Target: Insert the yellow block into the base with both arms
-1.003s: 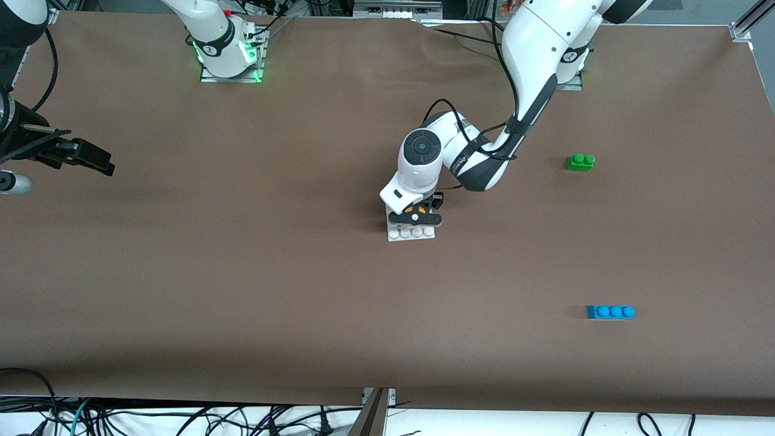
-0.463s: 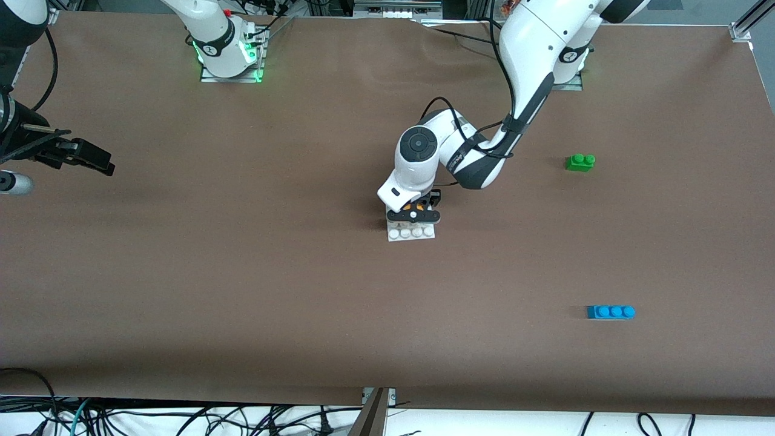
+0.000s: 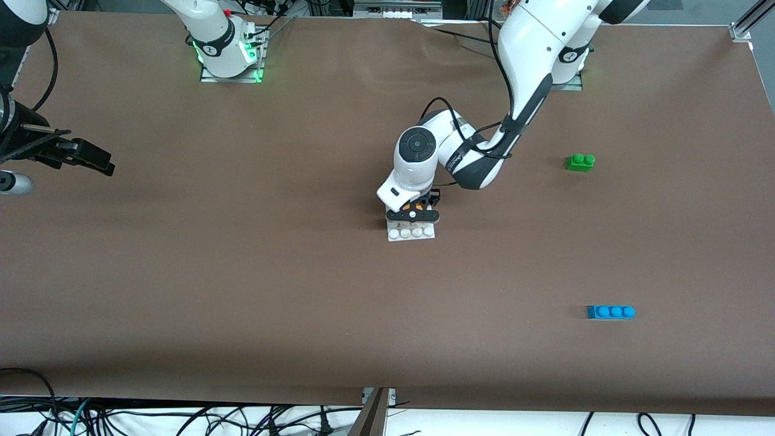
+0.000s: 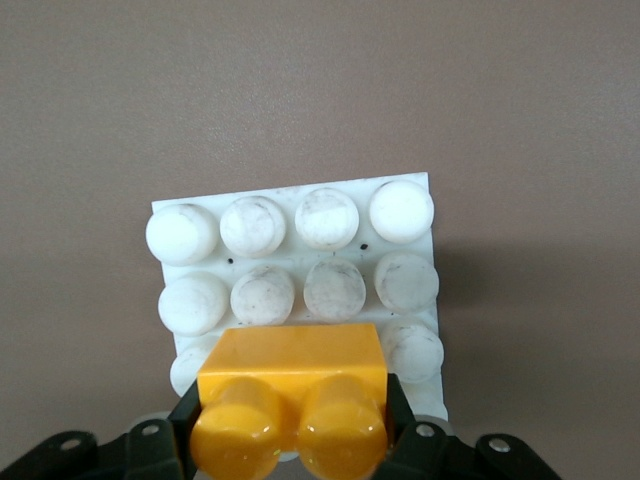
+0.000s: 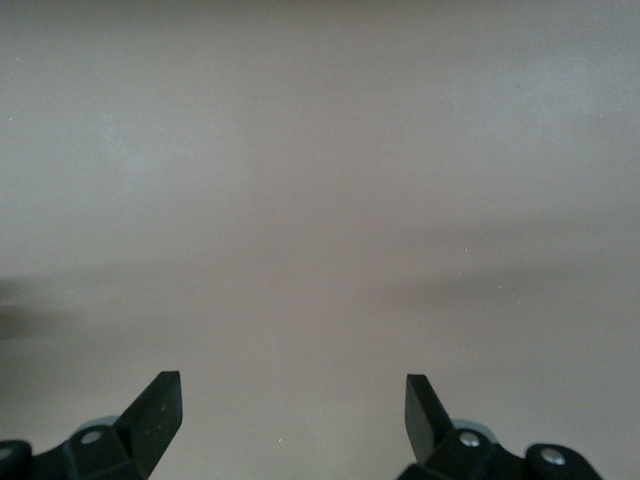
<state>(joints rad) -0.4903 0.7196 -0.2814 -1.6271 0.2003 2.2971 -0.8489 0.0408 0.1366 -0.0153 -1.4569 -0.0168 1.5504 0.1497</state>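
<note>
I see even, fairly bright overhead light on the brown surface (image 3: 242, 290) with short soft shadows, green glow at one arm base (image 3: 229, 57), and the right wrist view washed pale and hazy.

Robotics lab: brown-covered table (image 3: 242, 290), bolted arm bases (image 3: 230, 57) (green status lights), loose cables (image 3: 91, 418) along edge.

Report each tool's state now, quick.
Left tool: shut on the yellow block, over the base.
Right tool: open, holding nothing, waiting over bare table at the right arm's end.
</note>
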